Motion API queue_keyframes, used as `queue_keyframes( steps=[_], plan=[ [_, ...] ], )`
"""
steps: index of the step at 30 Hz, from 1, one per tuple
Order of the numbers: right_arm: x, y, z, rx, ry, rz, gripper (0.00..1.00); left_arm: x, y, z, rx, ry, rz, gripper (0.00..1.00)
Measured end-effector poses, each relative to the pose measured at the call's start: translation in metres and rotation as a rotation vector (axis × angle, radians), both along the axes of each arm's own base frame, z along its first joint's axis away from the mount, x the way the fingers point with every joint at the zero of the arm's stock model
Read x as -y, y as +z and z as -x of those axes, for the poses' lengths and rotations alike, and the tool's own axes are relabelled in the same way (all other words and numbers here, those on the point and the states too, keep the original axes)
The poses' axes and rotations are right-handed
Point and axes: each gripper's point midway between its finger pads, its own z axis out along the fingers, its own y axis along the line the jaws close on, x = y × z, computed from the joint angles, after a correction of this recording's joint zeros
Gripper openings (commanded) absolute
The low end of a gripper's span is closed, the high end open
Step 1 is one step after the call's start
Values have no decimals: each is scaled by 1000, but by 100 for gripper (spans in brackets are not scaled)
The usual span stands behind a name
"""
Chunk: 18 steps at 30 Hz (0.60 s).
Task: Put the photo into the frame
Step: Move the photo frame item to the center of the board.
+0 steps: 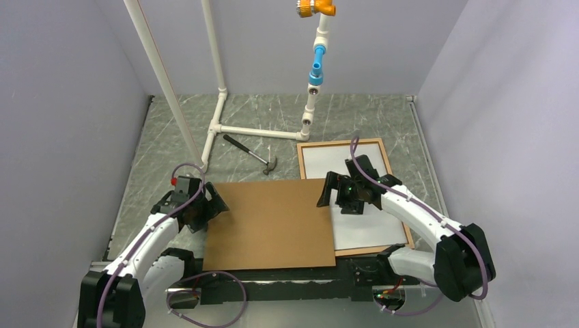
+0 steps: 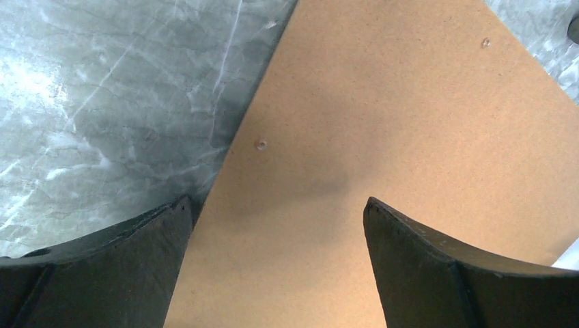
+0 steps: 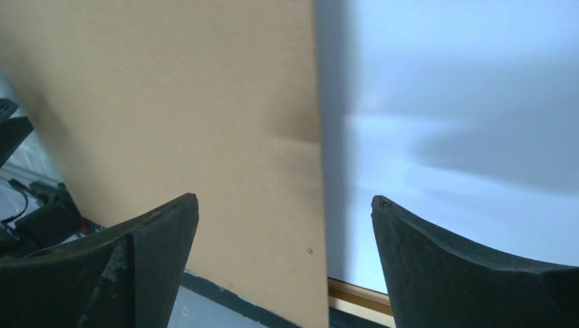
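The orange-brown frame [image 1: 341, 142] lies flat at the right of the table. A white sheet, the photo [image 1: 369, 229] with its plain reverse up, lies inside it; no printed side shows. A brown backing board [image 1: 270, 225] lies in the middle, its right edge over the frame's left part. My left gripper [image 1: 220, 203] is open and empty at the board's left edge [image 2: 276, 205]. My right gripper [image 1: 326, 191] is open and empty over the board's right edge [image 3: 285, 201]. The right wrist view shows the board [image 3: 184, 102], the white photo [image 3: 450, 102] and a frame rail [image 3: 358, 294].
A hammer [image 1: 252, 156] lies behind the board. A white pipe stand [image 1: 256, 131] with a blue and orange fitting [image 1: 315, 68] rises at the back. Grey walls close in the marbled table [image 2: 102, 102] on three sides.
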Motion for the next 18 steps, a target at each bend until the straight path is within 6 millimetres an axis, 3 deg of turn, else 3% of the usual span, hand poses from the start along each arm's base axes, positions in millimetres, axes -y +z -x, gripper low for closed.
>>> queue_keyframes(
  steps=[6, 12, 18],
  plan=[
    [17, -16, 0, -44, -16, -7, 95, 1, -2, 2, 12, 4, 9, 100],
    [5, -29, 0, -86, 28, -129, 86, 10, 0, -6, 64, -17, 60, 99],
    [-14, -36, 6, -123, 83, -271, 71, 17, 2, -12, 93, -36, 92, 99]
  ],
)
